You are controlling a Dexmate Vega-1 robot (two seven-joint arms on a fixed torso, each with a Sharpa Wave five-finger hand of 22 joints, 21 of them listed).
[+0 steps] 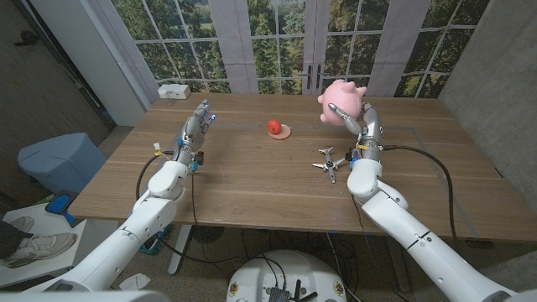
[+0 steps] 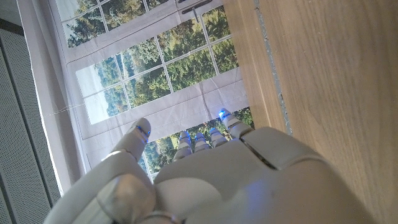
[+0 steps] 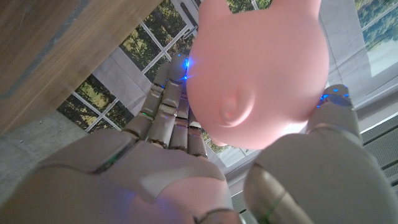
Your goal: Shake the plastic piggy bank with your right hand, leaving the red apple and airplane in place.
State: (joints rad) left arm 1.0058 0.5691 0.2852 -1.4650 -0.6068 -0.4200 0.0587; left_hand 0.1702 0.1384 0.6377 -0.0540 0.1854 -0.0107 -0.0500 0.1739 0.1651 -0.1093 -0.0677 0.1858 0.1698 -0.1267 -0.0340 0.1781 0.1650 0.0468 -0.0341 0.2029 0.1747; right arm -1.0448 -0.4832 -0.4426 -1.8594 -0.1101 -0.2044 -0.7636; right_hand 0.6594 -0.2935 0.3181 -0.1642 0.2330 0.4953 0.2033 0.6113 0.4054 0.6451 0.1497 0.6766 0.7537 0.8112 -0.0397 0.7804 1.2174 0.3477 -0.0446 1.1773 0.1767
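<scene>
My right hand point(image 1: 362, 126) holds the pink plastic piggy bank point(image 1: 342, 103) up off the table at the right. In the right wrist view the piggy bank point(image 3: 255, 68) sits between my thumb and fingers point(image 3: 168, 118). The red apple point(image 1: 274, 127) rests on a small round coaster near the table's middle. A small grey toy airplane point(image 1: 327, 163) lies on the wood just left of my right forearm. My left hand point(image 1: 195, 130) stands over the table's left side, fingers straight and apart, holding nothing; the left wrist view shows its palm side.
The wooden table point(image 1: 252, 180) reaches back to a wall of windows. A white box point(image 1: 174, 91) sits at the table's far left corner. A blue bin point(image 1: 52, 159) stands on the floor to the left. A person's shoe point(image 1: 25, 247) shows at the lower left.
</scene>
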